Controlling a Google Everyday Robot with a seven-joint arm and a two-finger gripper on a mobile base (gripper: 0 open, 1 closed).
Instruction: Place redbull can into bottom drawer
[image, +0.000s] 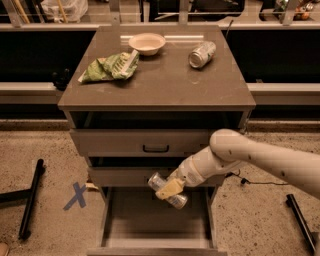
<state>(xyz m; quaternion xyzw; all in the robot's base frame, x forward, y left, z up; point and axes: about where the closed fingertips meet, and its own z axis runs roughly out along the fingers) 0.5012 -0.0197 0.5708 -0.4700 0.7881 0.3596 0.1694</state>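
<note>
My gripper is shut on the redbull can, a slim silver can held tilted, its shiny top pointing up left. It hangs in front of the middle drawer, just above the rear part of the bottom drawer, which is pulled open and shows a flat plain floor. My white arm reaches in from the right.
On the cabinet top lie a green chip bag, a white bowl and a shorter dented silver can on its side. A blue tape X and black bars mark the floor at left.
</note>
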